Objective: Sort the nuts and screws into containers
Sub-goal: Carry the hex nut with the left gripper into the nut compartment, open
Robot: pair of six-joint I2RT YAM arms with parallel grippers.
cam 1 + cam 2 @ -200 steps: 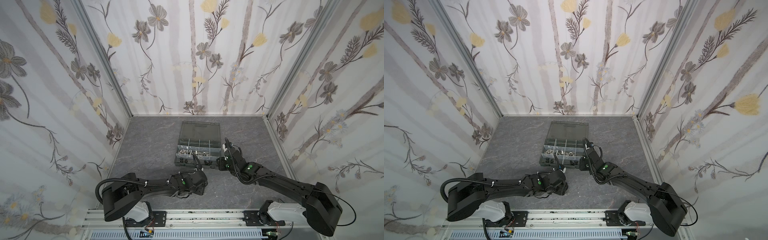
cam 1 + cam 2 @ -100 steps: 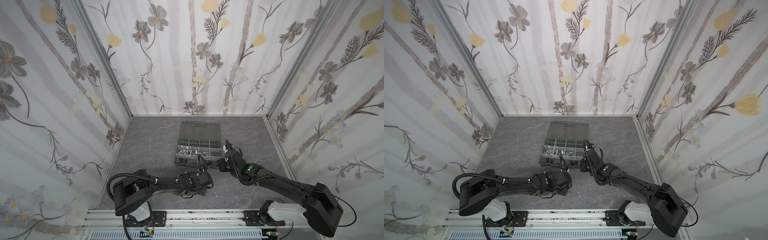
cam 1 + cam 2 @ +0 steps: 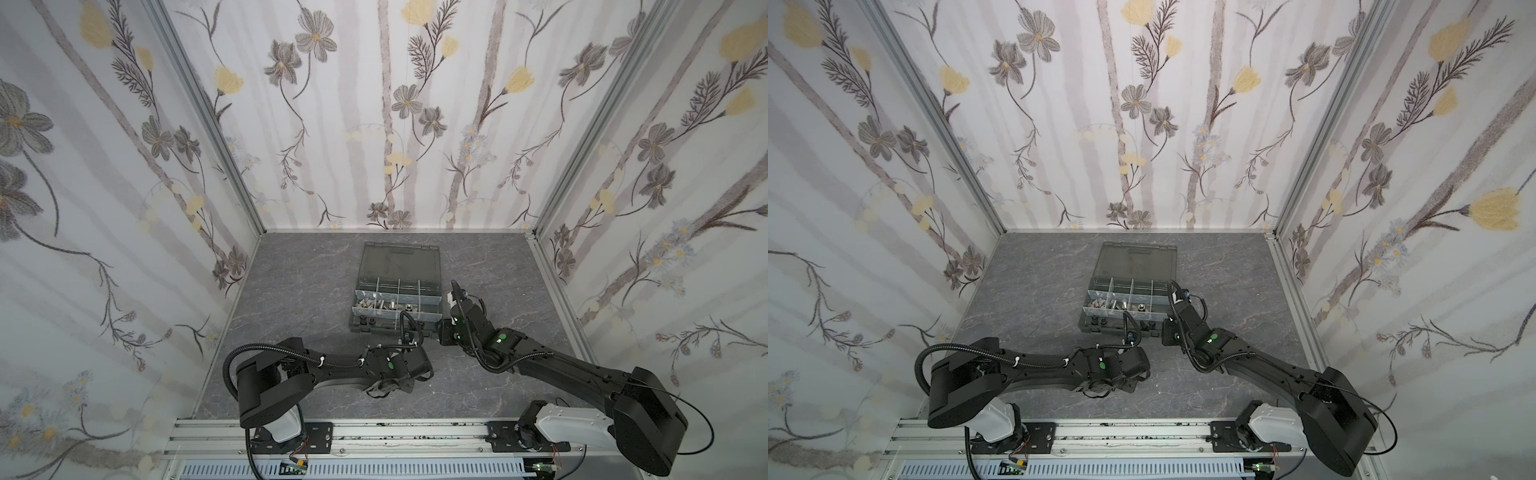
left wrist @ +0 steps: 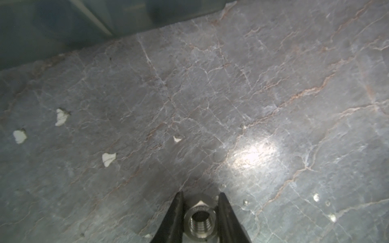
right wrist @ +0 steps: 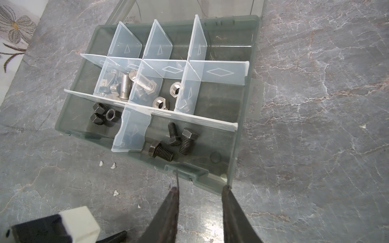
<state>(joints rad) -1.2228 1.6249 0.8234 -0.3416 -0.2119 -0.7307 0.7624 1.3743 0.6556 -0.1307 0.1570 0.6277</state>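
Left gripper (image 4: 201, 195) is low over the grey marbled table (image 4: 231, 84), on the near side, just short of the organiser case. A second ago it stood low over the table, further left; since then the arm has moved right and the jaws have drawn in. They now sit clamped on a loose silver nut (image 4: 201, 209), one finger on each side, threaded hole facing the wrist camera. Whether the nut is lifted clear of the table cannot be told. White flecks (image 4: 108, 158) on the table nearby are not hardware. Reading: the pick is made, and the carry is under way or about to start. Organiser case (image 5: 189, 173) unmoved mid-table, lid (image 3: 399, 259) lying open on its far side. Near row: black nuts (image 5: 105, 115) left, black screws (image 5: 182, 141) right. Middle row: silver screws (image 5: 124, 86) toward the left, silver nuts (image 5: 161, 103) next right, the likely home for the held one, a short haul toward the far side. Far row looks empty. Right gripper (image 5: 201, 188) unchanged over the second: jaws apart, nothing between them, hanging at the case's near right corner. Judged risk: it may crowd the drop path.
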